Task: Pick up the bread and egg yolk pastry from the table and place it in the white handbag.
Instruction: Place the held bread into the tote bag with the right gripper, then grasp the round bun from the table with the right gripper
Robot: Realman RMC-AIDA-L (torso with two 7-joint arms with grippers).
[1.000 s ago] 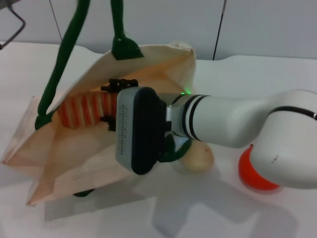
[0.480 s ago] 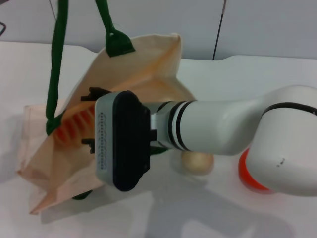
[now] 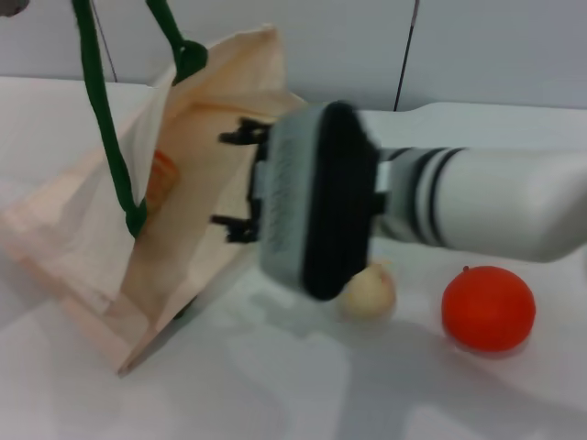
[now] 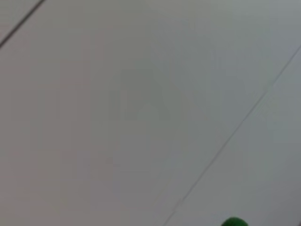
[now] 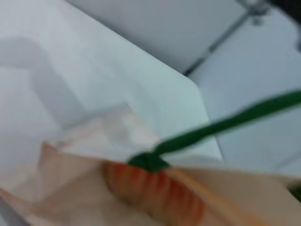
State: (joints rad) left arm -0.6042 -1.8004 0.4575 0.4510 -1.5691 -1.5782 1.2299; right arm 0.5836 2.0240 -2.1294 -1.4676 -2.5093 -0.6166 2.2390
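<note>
White bench [image 3: 275, 385] runs under everything you see. Nearest you, the egg yolk pastry [image 3: 369, 291] sits on it beside an orange ball [image 3: 488, 308], waiting its turn. Your right pincer [image 3: 237, 183] hangs spread and empty at the mouth of the white handbag [image 3: 197, 220]. Inside lies the bread [image 3: 161, 179], striped, already delivered. Farther up, the green handles [image 3: 101, 110] are pulled taut, likely by your left pincer, unseen, to hold the bag open.

The white handbag [image 3: 197, 229] is cream-beige with dark green handles [image 3: 101, 110]. Inside it, the bread [image 5: 155, 193] shows orange and cream stripes. The egg yolk pastry [image 3: 371, 291] is pale beige; at its 3 o'clock the ball [image 3: 488, 308] is orange-red.
</note>
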